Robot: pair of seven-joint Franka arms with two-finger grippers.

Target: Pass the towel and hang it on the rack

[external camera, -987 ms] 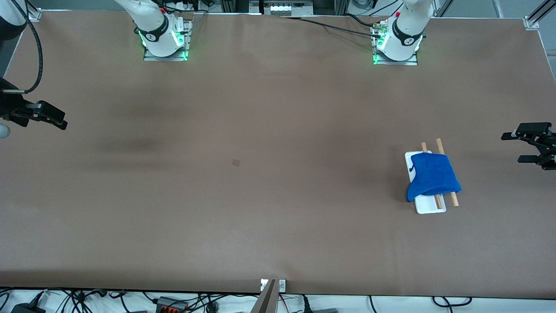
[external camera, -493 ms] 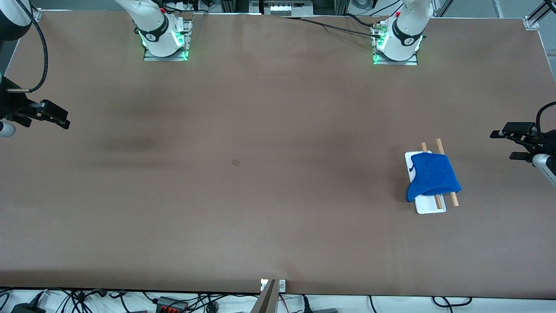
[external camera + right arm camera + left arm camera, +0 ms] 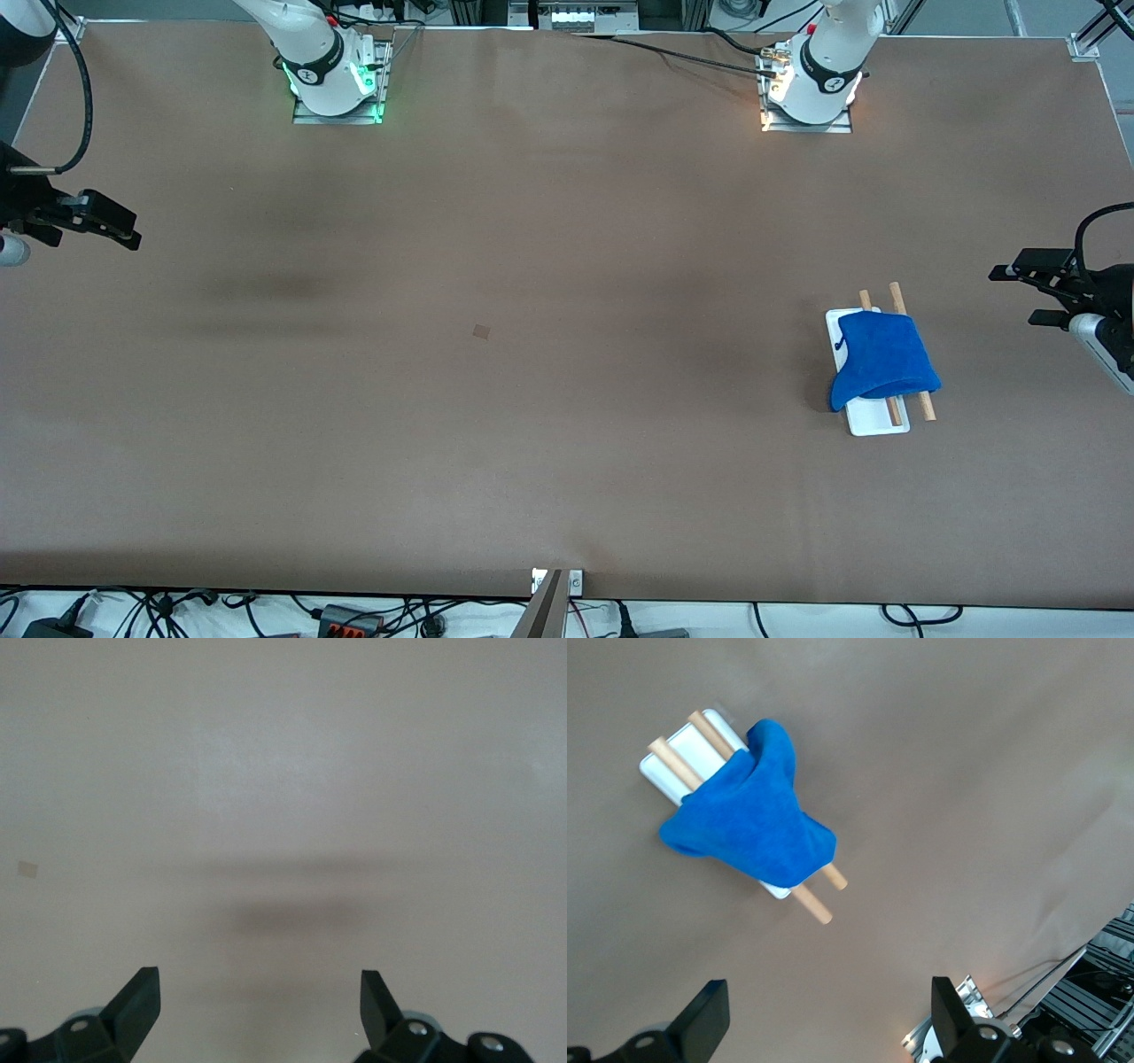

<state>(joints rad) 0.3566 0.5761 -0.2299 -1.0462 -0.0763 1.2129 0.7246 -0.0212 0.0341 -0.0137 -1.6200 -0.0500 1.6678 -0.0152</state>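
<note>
The blue towel [image 3: 881, 357] hangs draped over the two wooden rods of the rack [image 3: 926, 408], which stands on its white tray base toward the left arm's end of the table. The towel [image 3: 753, 819] and rack [image 3: 671, 764] also show in the left wrist view. My left gripper [image 3: 1019, 294] is open and empty, up in the air near the table's edge at the left arm's end, apart from the rack. My right gripper [image 3: 124, 235] is open and empty over the table's edge at the right arm's end.
A small dark square mark [image 3: 481, 331] lies on the brown table near the middle. The arms' bases [image 3: 335, 80] stand along the table's edge farthest from the front camera. Cables hang below the nearest edge.
My left gripper has drifted a little toward the rack. My right gripper has shifted slightly toward the arms' bases. The towel and rack have not moved.
</note>
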